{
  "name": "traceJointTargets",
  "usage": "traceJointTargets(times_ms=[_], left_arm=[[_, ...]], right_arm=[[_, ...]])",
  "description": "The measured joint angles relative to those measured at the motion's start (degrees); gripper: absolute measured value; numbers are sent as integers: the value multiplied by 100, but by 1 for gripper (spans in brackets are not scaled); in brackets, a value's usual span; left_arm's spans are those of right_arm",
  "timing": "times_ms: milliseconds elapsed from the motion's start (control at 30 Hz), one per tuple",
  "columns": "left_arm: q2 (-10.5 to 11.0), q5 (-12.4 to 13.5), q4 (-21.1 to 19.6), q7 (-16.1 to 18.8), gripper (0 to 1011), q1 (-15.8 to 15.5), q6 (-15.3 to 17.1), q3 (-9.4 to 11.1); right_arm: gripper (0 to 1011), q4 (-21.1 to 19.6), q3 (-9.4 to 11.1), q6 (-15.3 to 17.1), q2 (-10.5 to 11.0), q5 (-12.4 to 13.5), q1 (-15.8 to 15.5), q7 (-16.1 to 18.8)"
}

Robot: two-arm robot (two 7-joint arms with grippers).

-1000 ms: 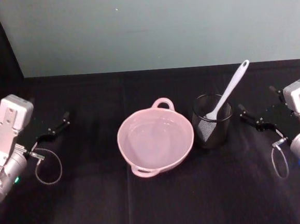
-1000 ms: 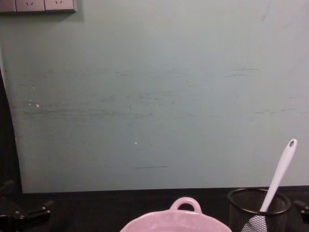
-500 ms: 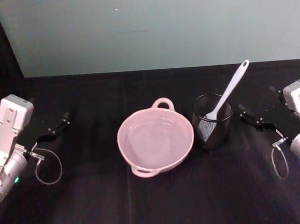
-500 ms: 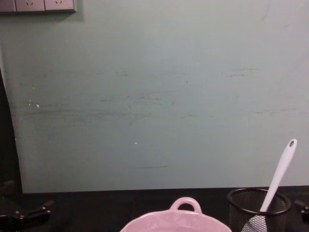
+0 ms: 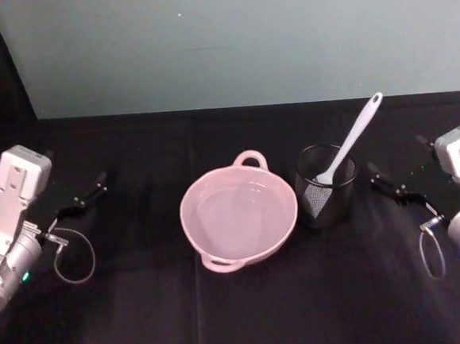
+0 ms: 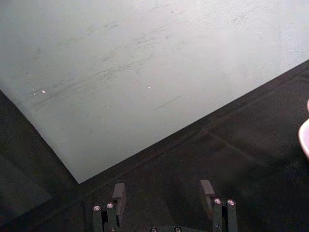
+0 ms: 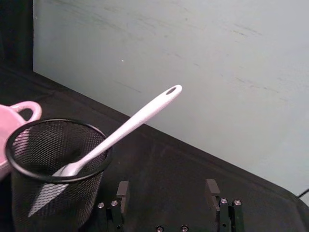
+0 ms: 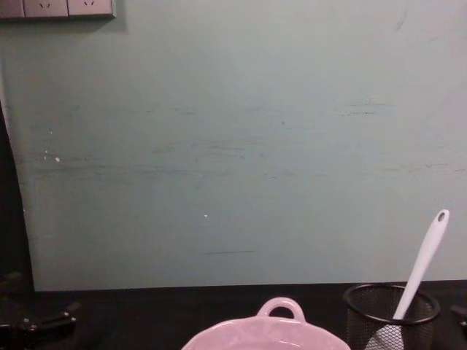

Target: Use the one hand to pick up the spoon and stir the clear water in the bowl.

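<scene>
- The spoon [image 5: 349, 141] leans in the mesh cup [image 5: 340, 203], blade down inside and handle slanting up toward the wall. Nothing touches it, and it sits exactly as it did a second ago.
- The cup stands just beside the bowl [image 5: 290, 212], on the bowl's right. The water [image 5: 235, 213] lies flat and unstirred in the middle of the black table [image 5: 250, 322].
- The right gripper [image 7: 167, 189] waits near the cup on its far side, fingers spread wide with nothing between them. The right wrist view has the spoon's handle ahead of and above those fingers, well apart from them.
- Here is the change: over the last second the right arm slides a touch outward, toward the table's right edge. It is a small drift, and it is not closing on the spoon.
- The left gripper [image 6: 162, 190] stays parked at the far left, fingers spread too, unmoved.
- The pickup looks not yet begun. The right gripper seems the likely worker, and it would need to come back in toward that handle.
</scene>
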Motion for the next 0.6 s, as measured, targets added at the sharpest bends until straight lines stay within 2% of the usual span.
traceJointTargets(times_ms=[100,167,233,400,600], left_arm=[[0,0,0,0,1011,0,0,0],[0,0,0,0,1011,0,0,0],[0,0,0,0,1011,0,0,0],[0,0,0,0,1011,0,0,0],[0,0,0,0,1011,0,0,0]], right_arm=[[1003,-206,65,85,51,-41,-154,-82],[1003,-523,168,154,129,-48,-394,-150],[1003,-667,233,156,159,-26,-515,-166],[1003,-932,425,88,150,197,-744,-124],[1003,-837,668,-57,-133,1032,-730,457]])
